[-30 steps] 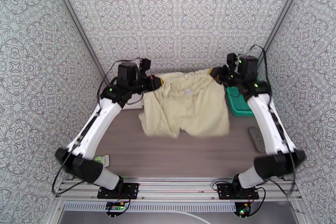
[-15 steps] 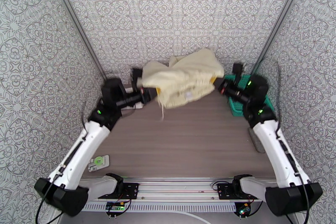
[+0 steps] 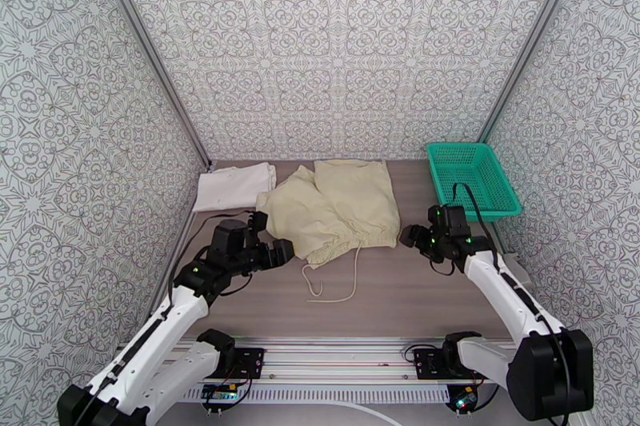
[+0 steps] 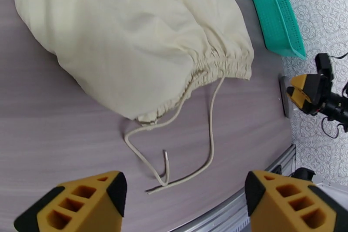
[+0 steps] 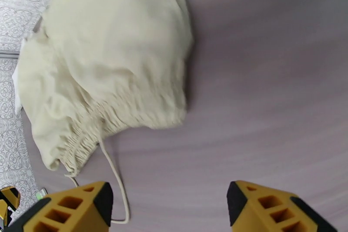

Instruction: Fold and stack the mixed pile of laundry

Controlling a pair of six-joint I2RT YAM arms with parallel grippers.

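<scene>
from above: two garments lie on the worktop (image 3: 384,304). one beige garment (image 3: 336,208) is spread in the far middle, with its gathered waistband toward the near side. one cord (image 3: 354,276) runs from the waistband in a loop over the wood. one white t-shirt (image 3: 234,185) lies flat at the far left and touches the left edge of the beige one. one teal basket (image 3: 468,180) stands at the far right, apart from both garments. two arms reach in from the near edge. the left jaws are just beside the near left part of the beige garment, and the right jaws are near its right side.

left wrist: the left jaws stand wide apart over bare wood and grip nothing. ahead lies the beige garment (image 4: 130,32), and the two free ends of its cord (image 4: 211,132) rest on the worktop. the basket (image 4: 278,15) is at the upper right.

right wrist: the right jaws are also wide apart and grip nothing. the beige garment (image 5: 117,54) lies ahead of them, not touched.
</scene>
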